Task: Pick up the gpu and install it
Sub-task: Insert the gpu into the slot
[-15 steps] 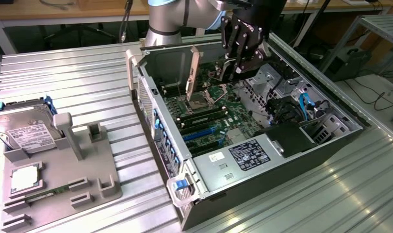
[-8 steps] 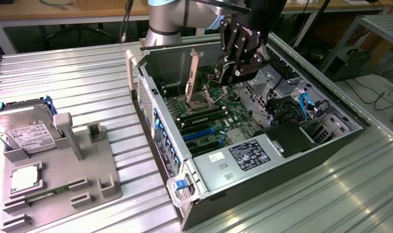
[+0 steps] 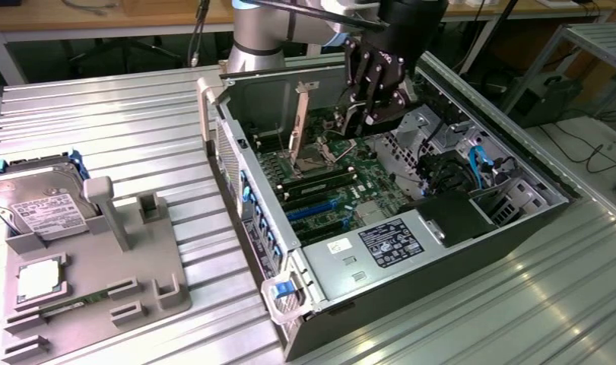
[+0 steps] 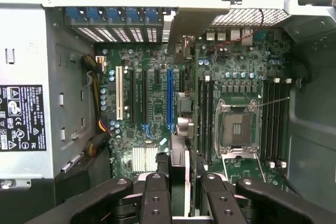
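My tool [image 4: 178, 195] is clamped on the gpu [image 4: 178, 169], gripping the card by its upper edge so that it hangs edge-down over the motherboard [image 4: 152, 108]; held this way the contact edge faces the slots. In the exterior view the tool [image 3: 372, 114] stands inside the open computer case [image 3: 389, 251], above the board, with the card [image 3: 357, 122] dark between the fingers.

Relative to the motherboard: the gpu hangs above it, not yet seated, roughly in line with the narrow dark strip between the blue expansion slot [image 4: 169, 98] and the RAM slots [image 4: 206, 114]; I cannot tell which slot it is aimed at. The empty CPU socket [image 4: 236, 127] lies between the two banks of RAM slots. The power supply [image 3: 389, 243] sits at the board's far end from the tool.

The case lies on its side on the worktop [image 3: 105, 122] so the slots face up. A grey parts holder [image 3: 95, 274] beside it carries the hard drive [image 3: 39, 205]
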You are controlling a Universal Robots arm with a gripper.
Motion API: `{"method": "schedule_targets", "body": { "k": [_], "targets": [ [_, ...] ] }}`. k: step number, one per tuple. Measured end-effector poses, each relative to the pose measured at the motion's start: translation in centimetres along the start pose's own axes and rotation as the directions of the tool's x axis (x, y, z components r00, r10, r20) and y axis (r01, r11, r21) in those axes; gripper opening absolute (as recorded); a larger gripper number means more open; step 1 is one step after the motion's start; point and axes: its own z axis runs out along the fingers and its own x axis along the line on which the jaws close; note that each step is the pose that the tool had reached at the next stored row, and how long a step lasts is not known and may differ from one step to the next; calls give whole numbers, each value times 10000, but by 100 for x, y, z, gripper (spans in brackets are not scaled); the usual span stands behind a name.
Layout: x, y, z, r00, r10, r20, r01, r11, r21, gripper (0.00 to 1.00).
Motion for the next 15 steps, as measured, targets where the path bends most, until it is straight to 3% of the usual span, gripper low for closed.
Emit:
{"method": "schedule_targets", "body": {
  "k": [15],
  "targets": [
    [-5,40,274,9999,-97,-32,97,10000,-19,28]
  ]
}}
